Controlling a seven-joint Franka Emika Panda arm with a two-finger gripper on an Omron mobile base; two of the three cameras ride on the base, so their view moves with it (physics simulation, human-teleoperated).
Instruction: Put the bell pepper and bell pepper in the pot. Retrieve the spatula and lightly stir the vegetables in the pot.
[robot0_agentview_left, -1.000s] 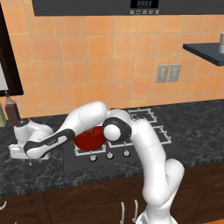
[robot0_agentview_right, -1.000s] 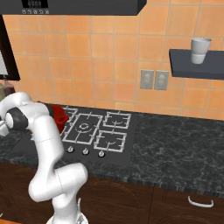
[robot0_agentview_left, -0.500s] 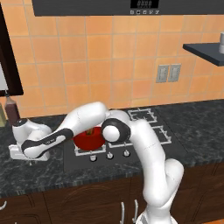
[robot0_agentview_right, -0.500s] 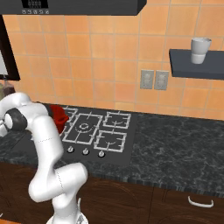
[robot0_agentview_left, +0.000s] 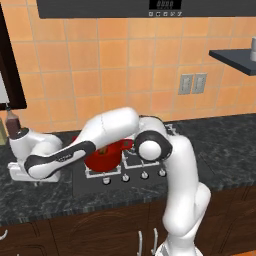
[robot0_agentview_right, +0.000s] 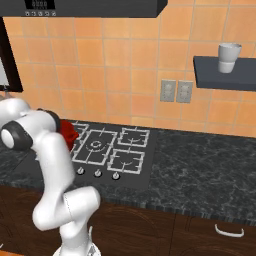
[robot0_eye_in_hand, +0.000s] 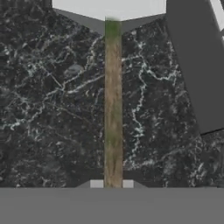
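Note:
In the hand view the spatula's thin wooden handle (robot0_eye_in_hand: 113, 109) runs straight up from my gripper (robot0_eye_in_hand: 112, 184) to its pale grey-white blade (robot0_eye_in_hand: 109, 8), lying flat on the black marble counter. The two fingertips (robot0_eye_in_hand: 96, 184) sit tight against either side of the handle, so the gripper is shut on it. From the left base view my gripper (robot0_agentview_left: 24, 176) is down low at the far left of the counter, left of the red pot (robot0_agentview_left: 106, 156). The pot (robot0_agentview_right: 68, 134) stands on the hob's left burner, partly behind my arm. The bell pepper is hidden from view.
A dark brown bottle (robot0_agentview_left: 11, 122) stands at the wall just behind the hand. The hob (robot0_agentview_right: 107, 150) with its front knobs lies right of the pot; its dark edge (robot0_eye_in_hand: 197, 65) shows beside the spatula. A white cup (robot0_agentview_right: 229, 57) sits on a high shelf.
The hand stays low at the counter's left end, but the arm's elbow has shifted to the right. Nothing else in the base views has visibly moved.

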